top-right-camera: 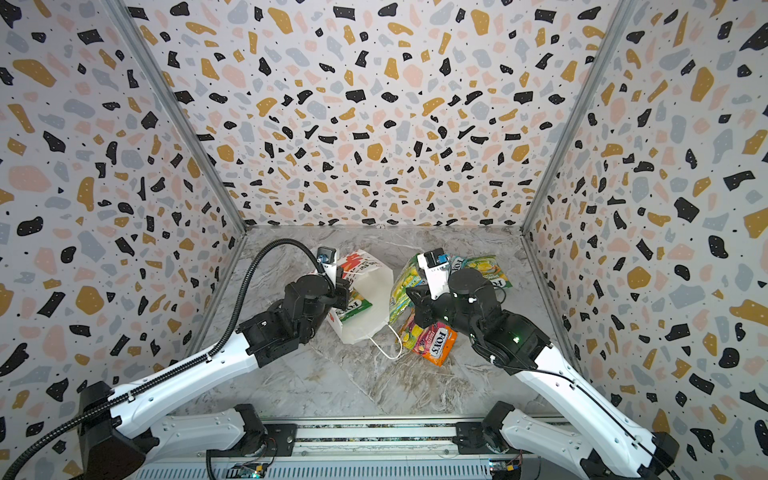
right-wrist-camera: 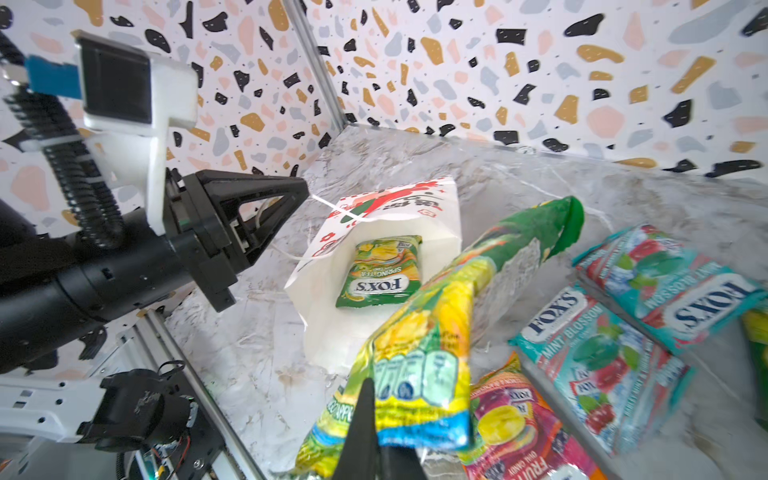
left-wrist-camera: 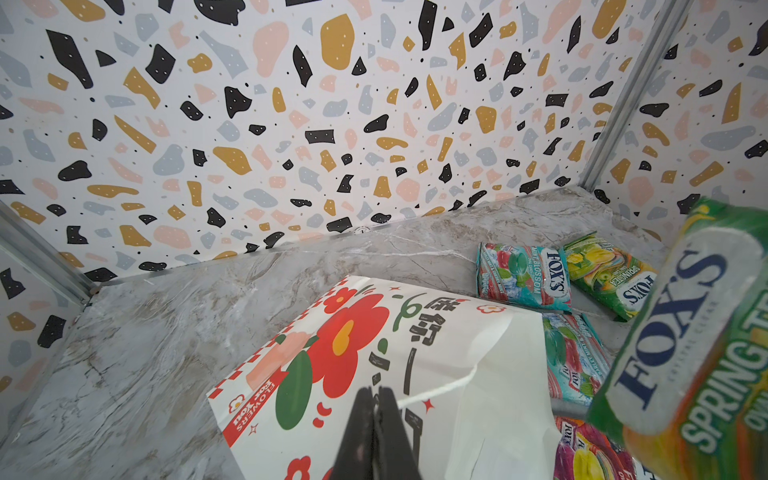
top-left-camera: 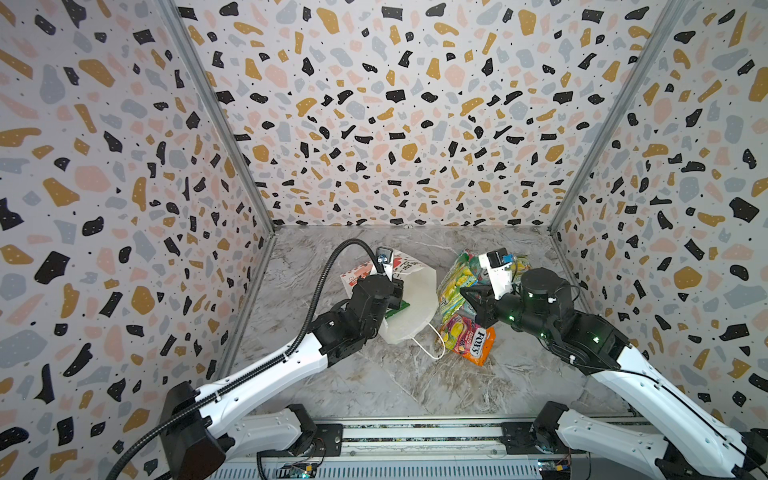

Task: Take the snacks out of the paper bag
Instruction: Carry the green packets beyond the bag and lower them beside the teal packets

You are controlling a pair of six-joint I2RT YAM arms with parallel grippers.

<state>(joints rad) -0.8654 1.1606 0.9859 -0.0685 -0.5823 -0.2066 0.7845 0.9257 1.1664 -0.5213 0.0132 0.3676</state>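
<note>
Left arm (top-left-camera: 365,307) hides part of paper bag (top-left-camera: 415,299).

Left claw (left-wrist-camera: 375,395) and right claw (right-wrist-camera: 369,397) both clenched near the middle.

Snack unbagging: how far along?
Done: two teal pouches and an orange-pink pouch lie outside the paper bag. In hand: right gripper grips a yellow-green pouch, lifted; left gripper pinches the bag's cord handle. Left: one green pouch inside the bag.
</note>
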